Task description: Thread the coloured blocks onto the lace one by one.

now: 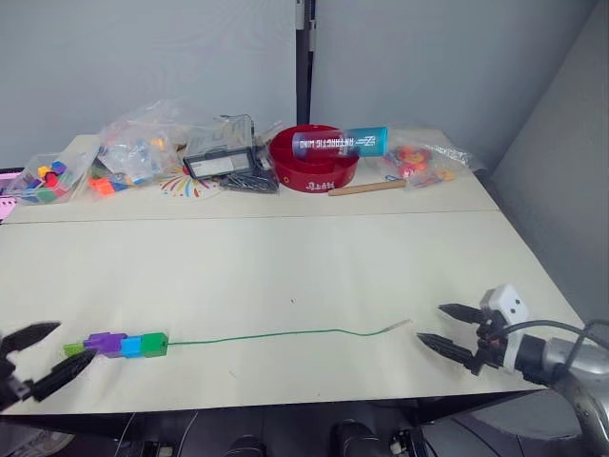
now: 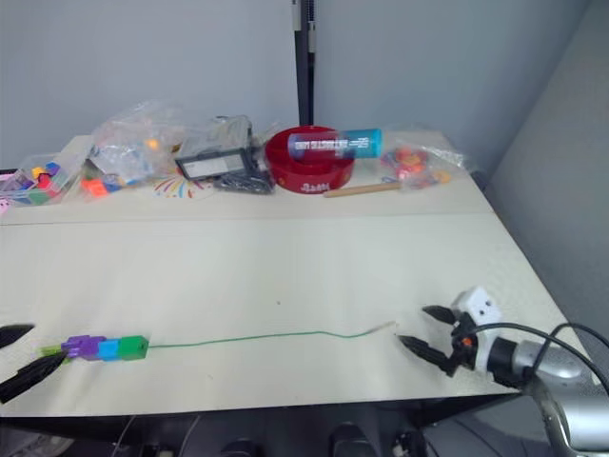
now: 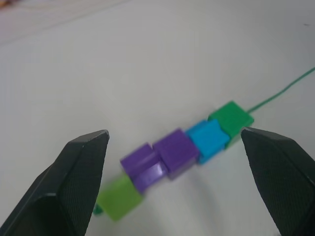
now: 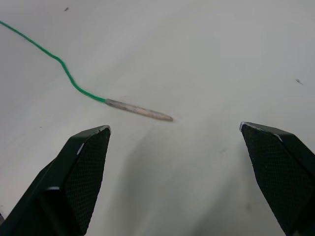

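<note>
Low on the left of the desk (image 1: 285, 257) the coloured blocks (image 1: 116, 344) sit in a row on the lace (image 1: 276, 334) — lime green, two purple, blue, dark green — and the cord runs right to its pale tip at lower centre-right. The left gripper (image 1: 36, 356) is spread wide around the lime end, touching nothing. The right gripper (image 1: 449, 328) gapes empty just beside the tip, which lies loose

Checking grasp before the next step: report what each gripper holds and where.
Nothing is held. The left gripper stands open around the threaded plastic cubes; the right gripper stands open near the thin green lace's pale tip.
</note>
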